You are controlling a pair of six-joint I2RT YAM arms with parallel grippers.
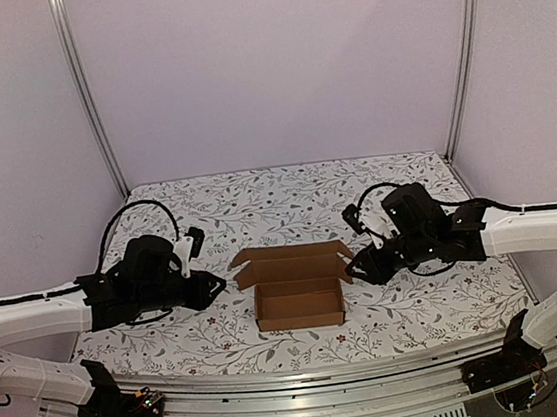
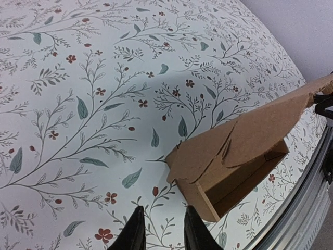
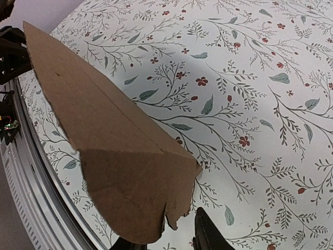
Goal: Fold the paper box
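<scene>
Closest to the lens, at the bottom of my left wrist view, my left gripper (image 2: 164, 216) shows two dark fingers (image 2: 136, 232) set a narrow gap apart with nothing between them. They hover low over the flowered tablecloth (image 2: 78, 104), aimed at the left end of the paper box (image 2: 229, 161), near it but not touching.

The box sits in the middle of the table, towards the near edge, between my two arms. From above it is a shallow brown open tray with its walls already standing. The long lid panel lies back behind it and small flaps splay out at both ends. I judge the base is formed and the lid and end flaps are left to do.

My right gripper (image 1: 358, 268) is at the box's right end. In its wrist view a large brown flap fills the foreground and only one finger (image 3: 208, 234) shows clearly, with a dark sliver of the other past the flap's ragged edge. The fingers look spread, with the flap's lower edge lying over the gap. I cannot tell whether they touch the cardboard.

I think I hold one gripper at each end so that one can steady the light box while the other works a flap. Pushed from one side only, it would probably slide on the cloth.
</scene>
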